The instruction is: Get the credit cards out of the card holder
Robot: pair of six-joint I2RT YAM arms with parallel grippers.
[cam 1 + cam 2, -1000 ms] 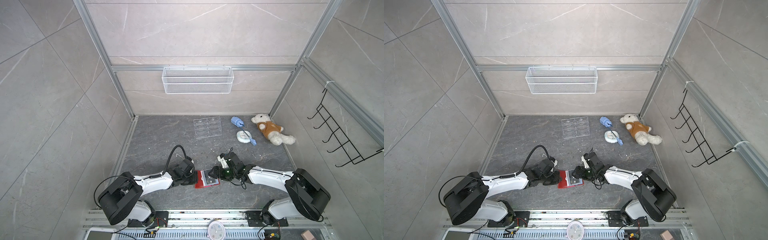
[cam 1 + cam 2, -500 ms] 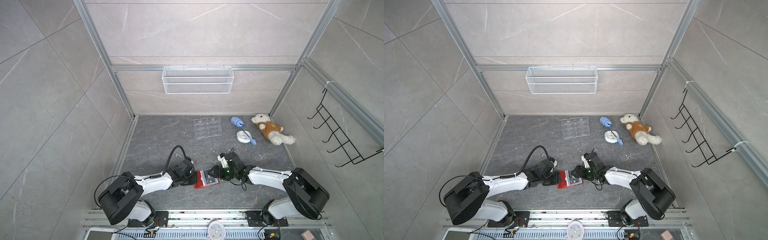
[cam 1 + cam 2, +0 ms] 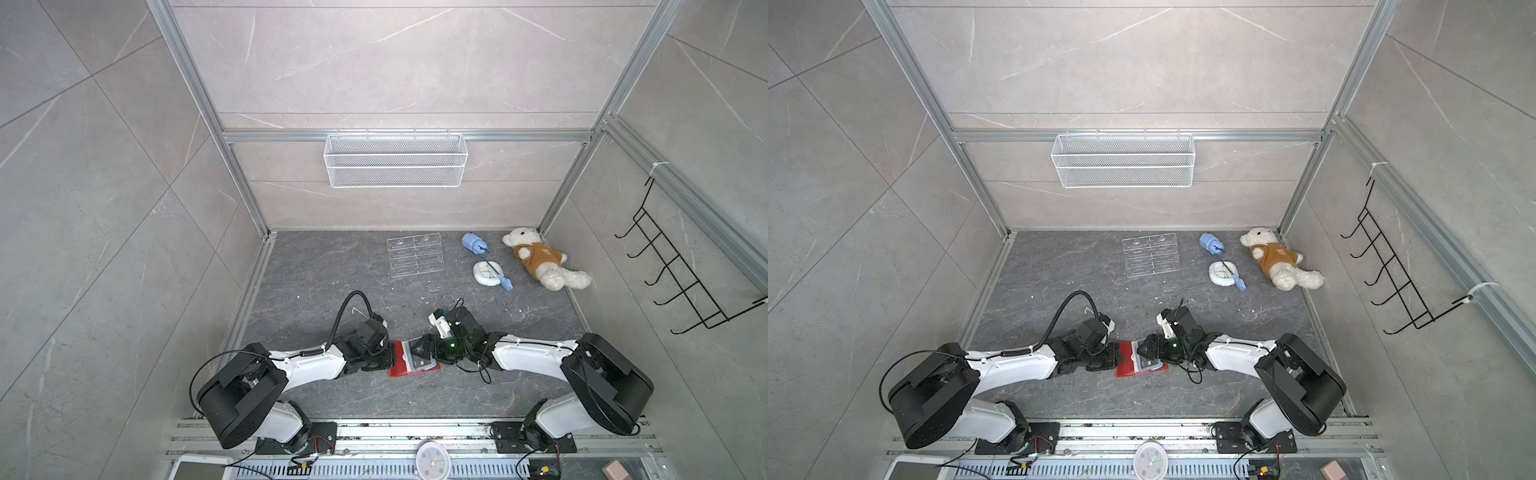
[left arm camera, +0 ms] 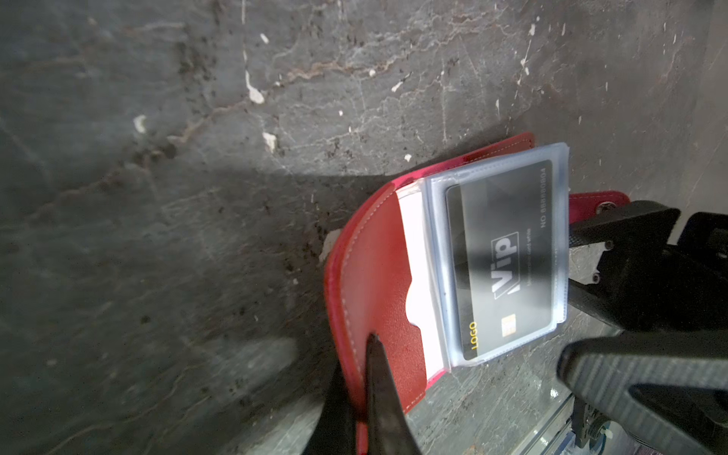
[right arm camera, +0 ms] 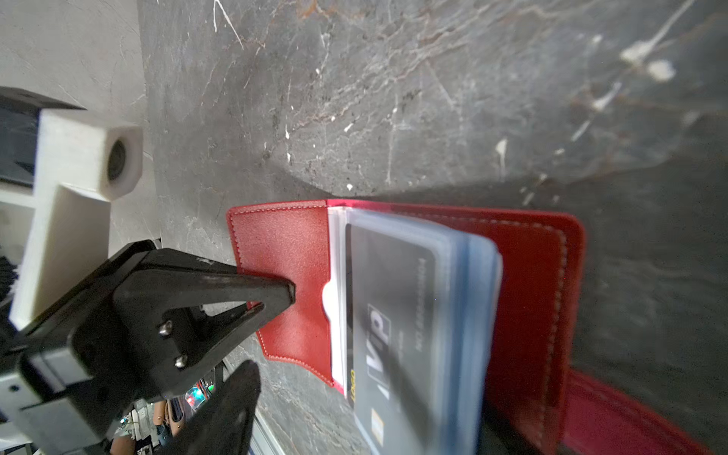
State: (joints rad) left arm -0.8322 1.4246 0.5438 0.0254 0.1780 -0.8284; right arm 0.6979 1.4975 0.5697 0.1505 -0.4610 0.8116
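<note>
The red card holder (image 3: 400, 368) (image 3: 1126, 368) lies open on the dark floor between my two arms. My left gripper (image 3: 386, 358) (image 4: 360, 354) is shut on its left cover (image 4: 374, 275), one finger above the flap and one under it. A black "Vip" credit card (image 4: 504, 256) (image 5: 394, 315) sits inside the top clear sleeve; a second card does not show. My right gripper (image 3: 422, 352) (image 3: 1144, 350) stands open at the sleeves' free edge. One of its fingers (image 5: 405, 394) shows blurred beside the card holder in my right wrist view.
A clear acrylic stand (image 3: 415, 255), a blue item (image 3: 471, 243), a small round white clock (image 3: 486, 274) and a teddy bear (image 3: 540, 259) lie toward the back. A wire basket (image 3: 395, 160) hangs on the back wall, a hook rack (image 3: 685, 270) on the right wall.
The right arm has edged slightly toward the card holder. The left gripper has kept its hold on the cover without moving.
</note>
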